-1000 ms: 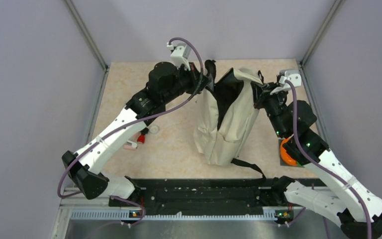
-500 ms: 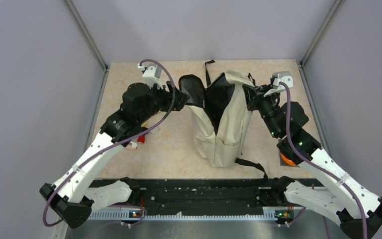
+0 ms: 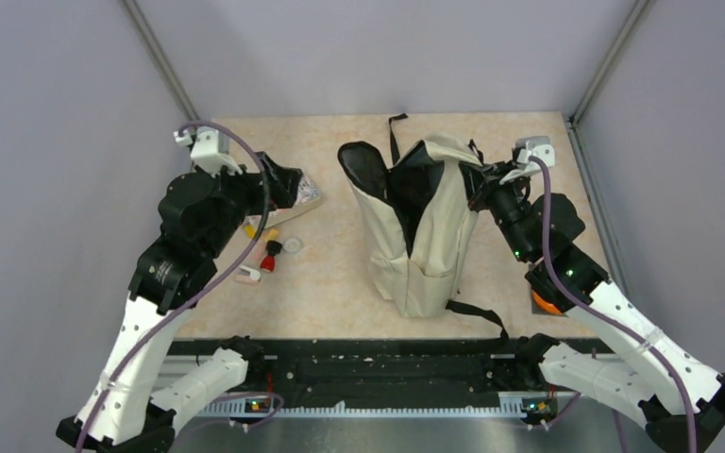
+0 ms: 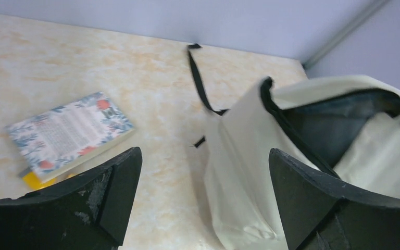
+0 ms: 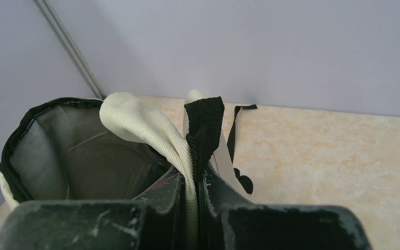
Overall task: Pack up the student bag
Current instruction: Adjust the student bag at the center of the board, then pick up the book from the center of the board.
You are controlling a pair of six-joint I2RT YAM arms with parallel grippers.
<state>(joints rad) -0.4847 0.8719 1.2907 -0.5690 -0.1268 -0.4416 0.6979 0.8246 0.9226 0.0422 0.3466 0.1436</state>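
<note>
Swung left gripper (image 4: 204, 156) off the student bag (image 3: 425, 236); its jaws are wide and empty, facing the floral book (image 4: 67, 135). I keep right gripper (image 5: 197, 179) pinched on the rim so the bag stands open mid-table.

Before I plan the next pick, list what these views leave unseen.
Top view: the interior of the student bag is dark; contents unreadable.
Top view: the orange object sits mostly under the right arm.
Left wrist view: the yellow thing under the book is covered by it and the left fingers.
</note>
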